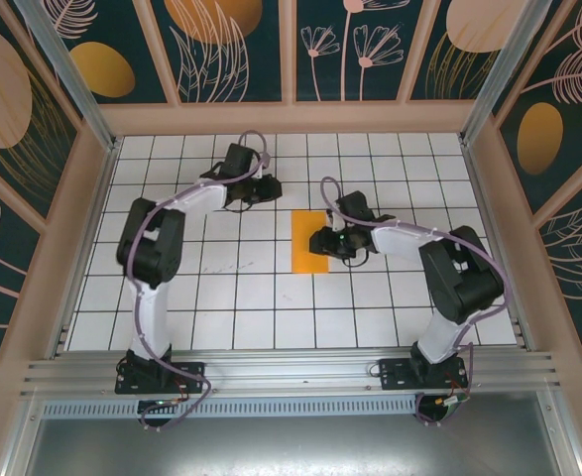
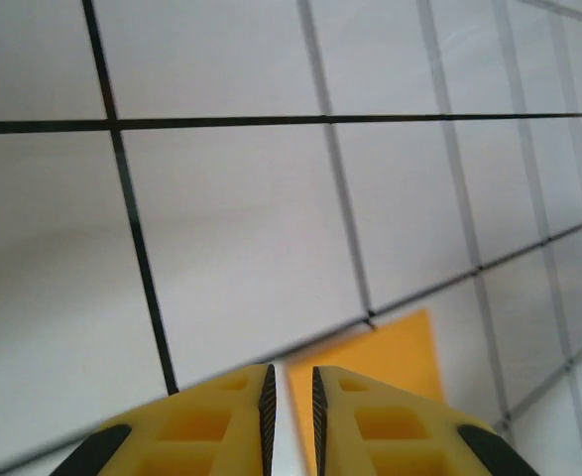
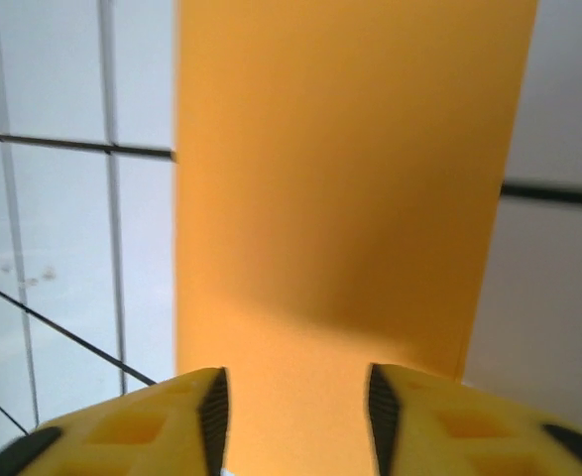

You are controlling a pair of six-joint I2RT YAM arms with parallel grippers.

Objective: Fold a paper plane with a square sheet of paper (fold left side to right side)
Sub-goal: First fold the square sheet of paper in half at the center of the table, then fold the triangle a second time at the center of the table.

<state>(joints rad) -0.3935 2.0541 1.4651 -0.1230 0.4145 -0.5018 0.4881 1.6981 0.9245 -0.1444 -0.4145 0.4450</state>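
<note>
Orange-yellow paper: the sheet of paper point(image 1: 305, 238) lies flat near the middle of the white gridded table point(image 1: 221, 297). From above it is a narrow rectangle, its long sides running from the near edge toward the far wall.

Top view: the right gripper point(image 1: 322, 242) sits at the sheet's right long edge, about halfway along it. The left gripper point(image 1: 272, 188) is over bare tiles just beyond the far left corner of the sheet, apart from it. The state of either pair of jaws cannot be told from this height.

Right wrist view: the paper point(image 3: 340, 178) runs straight away from the camera as a smooth, flat band. The right gripper point(image 3: 295, 412) has its 2 yellow fingers point(image 3: 142, 421) spread wide over the near end of the band. Whether they touch it cannot be told.

Left wrist view: the left gripper point(image 2: 291, 402) has its 2 fingers point(image 2: 211, 421) drawn almost together, with only a thin slit between them and nothing pinched. Just 2 corners of the paper point(image 2: 385, 357) appear beyond the tips, flat on the table point(image 2: 231, 228).
</note>
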